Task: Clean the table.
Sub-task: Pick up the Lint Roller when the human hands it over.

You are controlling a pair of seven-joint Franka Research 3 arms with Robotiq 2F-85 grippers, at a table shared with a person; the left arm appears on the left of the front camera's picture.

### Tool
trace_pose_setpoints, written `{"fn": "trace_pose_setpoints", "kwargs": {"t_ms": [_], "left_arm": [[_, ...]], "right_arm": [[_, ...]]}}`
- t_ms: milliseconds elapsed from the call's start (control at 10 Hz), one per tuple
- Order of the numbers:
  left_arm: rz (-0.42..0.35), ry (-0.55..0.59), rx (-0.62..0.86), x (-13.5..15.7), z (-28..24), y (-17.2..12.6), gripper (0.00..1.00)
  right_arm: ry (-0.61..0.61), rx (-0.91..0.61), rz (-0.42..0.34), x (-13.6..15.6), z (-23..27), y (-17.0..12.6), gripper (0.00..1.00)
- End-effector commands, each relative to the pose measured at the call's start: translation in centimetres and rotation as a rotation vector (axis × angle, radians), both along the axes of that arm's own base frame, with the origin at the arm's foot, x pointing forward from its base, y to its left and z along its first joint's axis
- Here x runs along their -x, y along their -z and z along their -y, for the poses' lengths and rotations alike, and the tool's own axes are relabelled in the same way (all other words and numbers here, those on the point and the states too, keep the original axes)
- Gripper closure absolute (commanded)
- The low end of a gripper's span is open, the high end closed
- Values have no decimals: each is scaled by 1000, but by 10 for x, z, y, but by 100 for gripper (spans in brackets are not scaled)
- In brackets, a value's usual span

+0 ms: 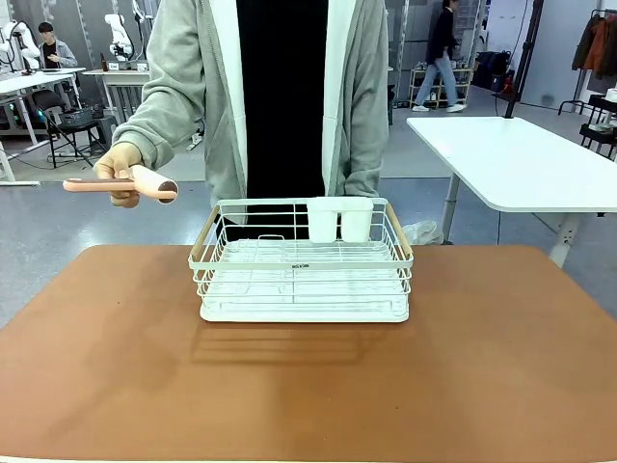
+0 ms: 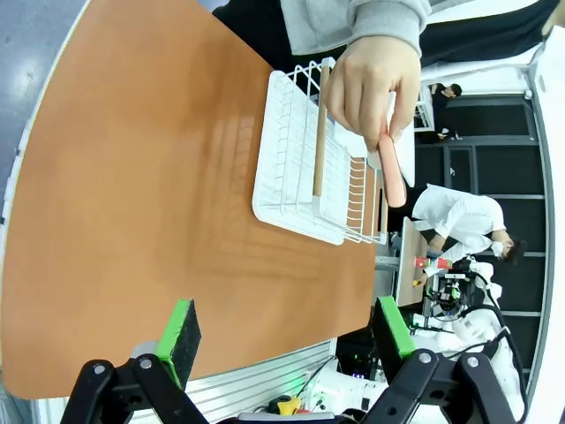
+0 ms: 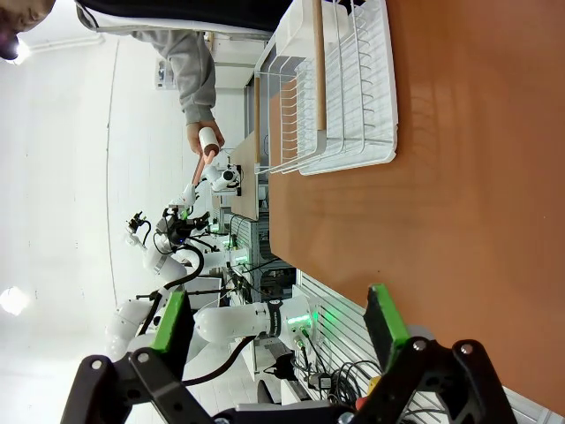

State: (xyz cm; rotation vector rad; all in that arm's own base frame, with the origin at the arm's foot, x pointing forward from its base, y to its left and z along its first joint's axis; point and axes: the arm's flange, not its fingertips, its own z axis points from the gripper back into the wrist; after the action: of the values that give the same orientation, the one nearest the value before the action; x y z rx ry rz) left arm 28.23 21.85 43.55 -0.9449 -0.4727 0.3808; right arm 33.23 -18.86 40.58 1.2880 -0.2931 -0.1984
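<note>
A big table [image 1: 116,367] with a soft-looking reddish-brown top and round corners fills the near part of the front view; its top looks bare and smooth apart from one thing; near the far edge, about in the middle, sits a white wire dish rack [image 1: 304,289] with a light wooden handle on each short side; it stands flat on the table; at the back of the rack there are two white cup-shaped holders [image 1: 339,220], side by side and touching; a person in a grey zip jacket over a black top stands just behind the table's far edge; the person's hand [image 1: 120,174] is held up in the air to the left of the rack and is wrapped around a pink stick tool with a pale roll at one end [image 1: 120,185]; the tool lies level, with its roll end pointing toward the rack, and it does not touch the rack or the table; the left gripper [image 2: 287,329] is spread wide with nothing between its green pads, and under it lies the near edge of the table; the right gripper [image 3: 278,316] is also spread wide and holds nothing, with the brown top under it too; both grippers are well apart from the rack and from the person's hand; a smaller white-topped table [image 1: 521,159] stands farther back on the right.
</note>
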Motion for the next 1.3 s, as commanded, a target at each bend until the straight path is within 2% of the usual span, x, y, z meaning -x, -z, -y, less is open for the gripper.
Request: {"fn": "trace_pose_setpoints", "kwargs": {"t_ms": [0, 200, 500, 700, 1200], "left_arm": [[-60, -83, -6, -22, 53, -10, 0], [-72, -112, -74, -32, 92, -2, 0], [-59, -143, -51, -43, 125, 6, 0], [-98, -108, -80, -52, 141, 24, 0], [-7, -127, 74, -60, 152, 29, 0]], "right_arm": [[-1, -7, 22, 2, -1, -1, 0], [-1, -7, 22, 2, -1, -1, 0], [-1, -7, 22, 2, -1, -1, 0], [-1, -7, 22, 2, -1, -1, 0], [-1, -7, 22, 2, -1, -1, 0]]}}
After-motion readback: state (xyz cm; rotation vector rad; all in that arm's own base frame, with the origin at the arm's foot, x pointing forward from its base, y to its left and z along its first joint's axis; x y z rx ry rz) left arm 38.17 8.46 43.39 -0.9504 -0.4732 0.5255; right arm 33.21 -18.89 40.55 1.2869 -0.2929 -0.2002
